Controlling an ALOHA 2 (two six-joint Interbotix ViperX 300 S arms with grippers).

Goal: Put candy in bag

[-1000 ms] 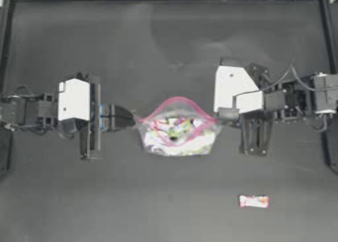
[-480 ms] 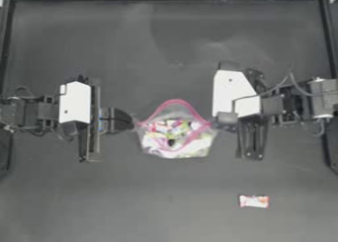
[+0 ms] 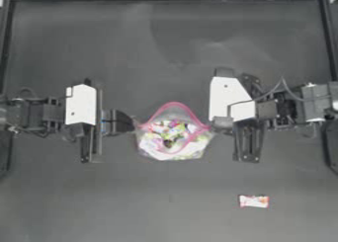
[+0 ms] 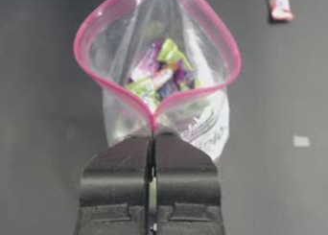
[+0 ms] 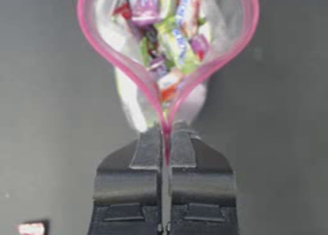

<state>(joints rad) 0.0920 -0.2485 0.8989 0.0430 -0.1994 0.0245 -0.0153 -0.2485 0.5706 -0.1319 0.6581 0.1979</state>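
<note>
While both arms reach in toward the middle of the counter [image 3: 165,48], the bag [image 3: 173,137] hangs between them with its pink seal strip pulled into an open loop. The left claw [image 3: 137,123] pinches the end of the seal strip nearest the left edge of the counter, its jaws pressed flat together on the plastic, as the left wrist view shows [image 4: 152,133]. The right claw [image 3: 210,127] clamps the opposite end of the strip in the same way, jaws closed on the pink seam [image 5: 167,133]. Multicoloured sweets [image 4: 160,73] lie heaped in the bottom of the bag, seen through the open mouth and the clear wall. The candy [image 3: 253,201], a small white-wrapped piece with red marks, lies flat on the counter well apart from the bag, toward the near right corner, and neither claw touches it. It also shows in the left wrist view [image 4: 279,4] and the right wrist view [image 5: 30,228].
</note>
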